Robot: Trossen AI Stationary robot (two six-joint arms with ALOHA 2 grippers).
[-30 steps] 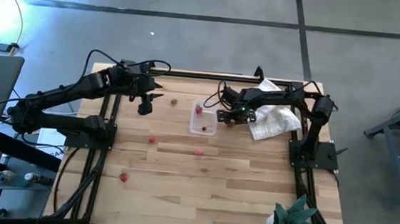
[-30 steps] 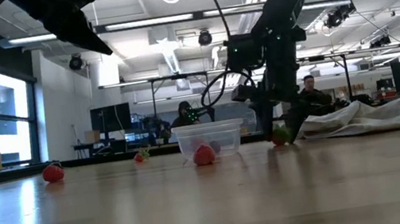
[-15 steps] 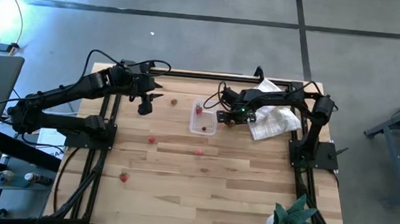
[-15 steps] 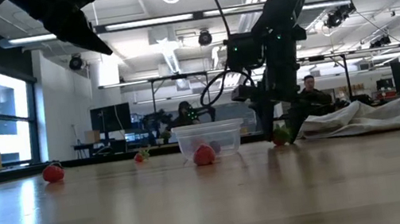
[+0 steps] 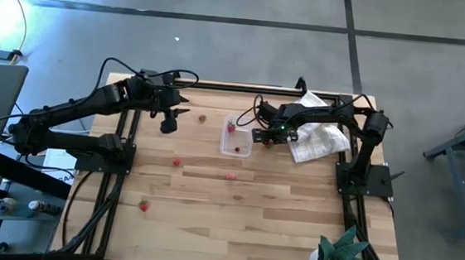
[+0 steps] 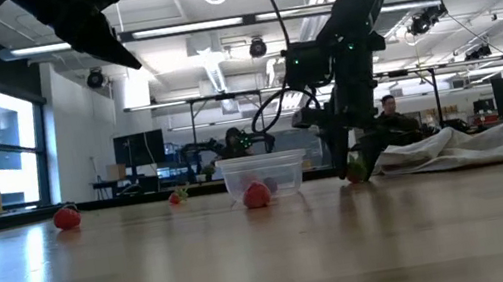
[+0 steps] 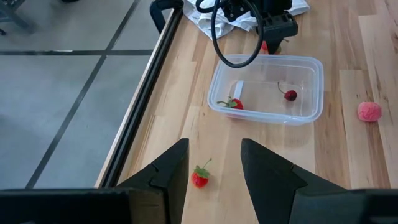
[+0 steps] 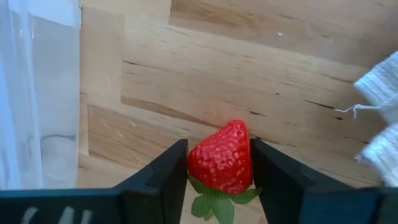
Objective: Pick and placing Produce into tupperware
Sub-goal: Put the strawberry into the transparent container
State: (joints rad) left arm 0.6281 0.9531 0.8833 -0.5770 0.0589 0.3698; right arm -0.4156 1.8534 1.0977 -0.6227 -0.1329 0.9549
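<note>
The clear tupperware [image 5: 236,139] stands on the wooden table and holds a red strawberry [image 7: 233,104] and a dark cherry [image 7: 290,94]. My right gripper [image 5: 257,134] is down at the table just right of the tub, shut on a red strawberry [image 8: 221,163]. My left gripper [image 5: 166,125] hangs open and empty well above the table, left of the tub, over a loose strawberry [image 7: 200,178]. More red pieces lie on the table: one near the middle [image 5: 230,176], one left of it [image 5: 176,162], one toward the near left [image 5: 143,206]. My right gripper pinches the strawberry by its two red sides [image 8: 194,163] between its two fingers. The fingers come from above, pointing down. The green leaves [image 8: 217,202] face the wrist. The berry [image 6: 355,170] sits at table height; whether it rests on the wood I cannot tell.
A white wrinkly cloth [image 5: 319,137] lies right of my right gripper, close to it [image 8: 379,118]. The tub's wall [image 8: 31,99] stands on the gripper's other side. A green paper plant [image 5: 339,255] stands at the near right corner. People show in the room behind.
</note>
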